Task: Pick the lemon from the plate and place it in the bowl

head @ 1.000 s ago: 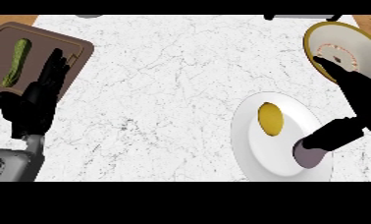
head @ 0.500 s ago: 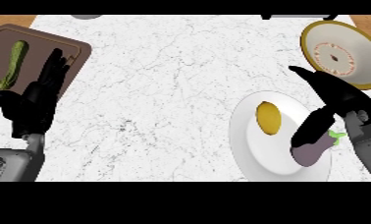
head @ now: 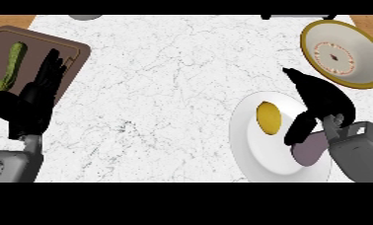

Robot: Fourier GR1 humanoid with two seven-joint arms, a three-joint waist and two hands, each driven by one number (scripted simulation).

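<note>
My black right hand [head: 320, 101] hovers open-fingered over the white round plate [head: 251, 157], beside the yellow oval lemon [head: 268, 117]; I'd centre the thumb and fingers either side before closing; the yellow-rimmed bowl [head: 315, 32] waits beyond; my left hand [head: 35, 98] rests open.

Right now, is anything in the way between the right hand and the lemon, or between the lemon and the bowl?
Nothing visible. The right hand hovers over the white plate just right of the lemon, with bare plate between them. From the lemon up and right to the bowl, only the hand itself crosses that line.

Lemon [head: 268, 117] on plate [head: 256, 155], left of bowl [head: 336, 54]
</note>
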